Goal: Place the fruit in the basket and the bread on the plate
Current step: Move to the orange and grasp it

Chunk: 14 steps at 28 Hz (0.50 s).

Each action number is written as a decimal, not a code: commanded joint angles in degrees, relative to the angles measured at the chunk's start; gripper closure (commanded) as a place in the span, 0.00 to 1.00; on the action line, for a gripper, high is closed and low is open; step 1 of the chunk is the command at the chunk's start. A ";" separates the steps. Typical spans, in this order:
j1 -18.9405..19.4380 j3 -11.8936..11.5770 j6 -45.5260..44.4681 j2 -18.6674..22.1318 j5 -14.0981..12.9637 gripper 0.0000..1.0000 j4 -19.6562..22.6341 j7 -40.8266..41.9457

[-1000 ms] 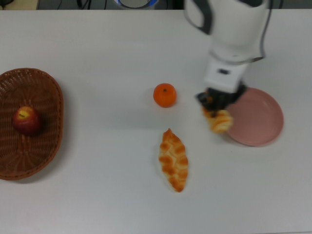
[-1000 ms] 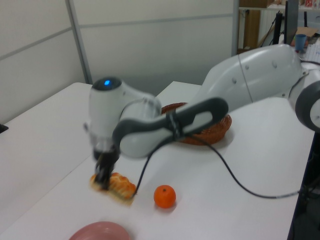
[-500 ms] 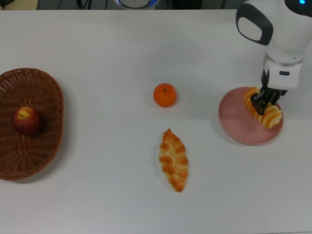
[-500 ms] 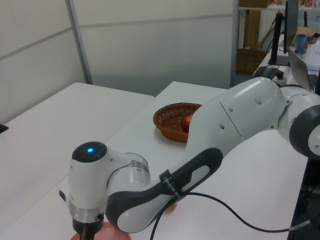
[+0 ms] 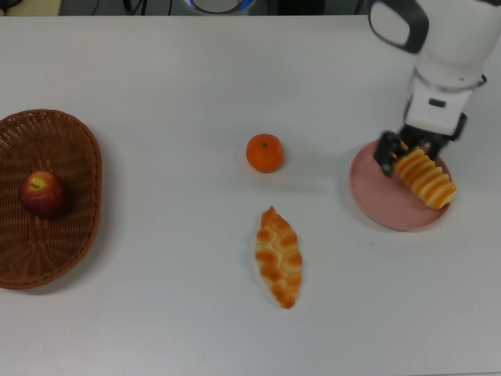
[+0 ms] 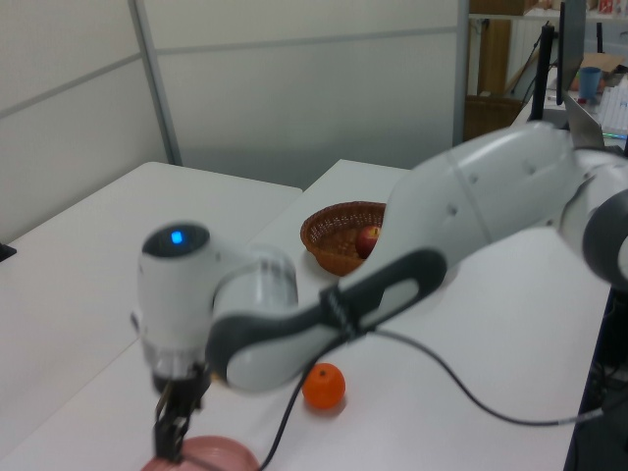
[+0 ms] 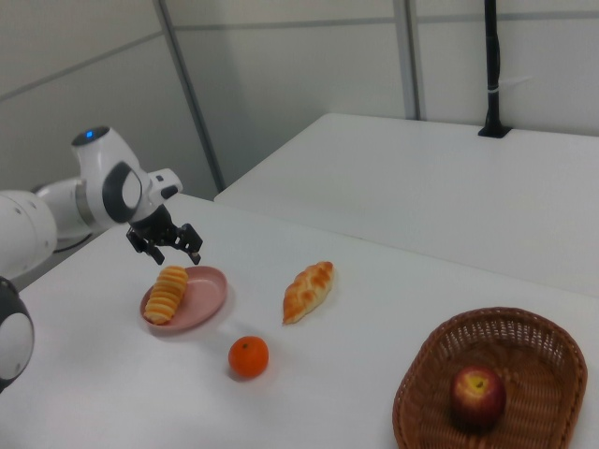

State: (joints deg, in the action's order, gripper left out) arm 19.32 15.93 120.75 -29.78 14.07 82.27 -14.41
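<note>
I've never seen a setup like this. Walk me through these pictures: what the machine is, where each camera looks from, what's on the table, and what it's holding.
The machine is a single white robot arm ending in a two-fingered hand. Three fixed cameras watch it: the top view looks straight down on the table, and the left and right views look across it from opposite sides.

On the white table lie a pink plate with a striped bread roll on it, an orange mandarin, a braided pastry, and a wicker basket with a red apple inside.

The hand holds nothing. In the right view it hangs open just above the plate, clear of the roll.
</note>
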 commanded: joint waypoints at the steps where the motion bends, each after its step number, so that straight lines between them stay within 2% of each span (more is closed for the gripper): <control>1: -1.30 -0.64 -18.21 5.96 1.65 0.00 1.49 -0.89; 6: -2.09 -0.64 -30.90 5.26 8.86 0.00 2.19 1.56; 11: -5.87 -0.64 -30.84 2.63 9.92 0.00 2.63 3.33; 14: -7.37 -0.64 -28.82 -0.01 12.20 0.00 2.37 4.12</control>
State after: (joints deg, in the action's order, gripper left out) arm 14.49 15.52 90.17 -26.63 23.53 84.50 -12.66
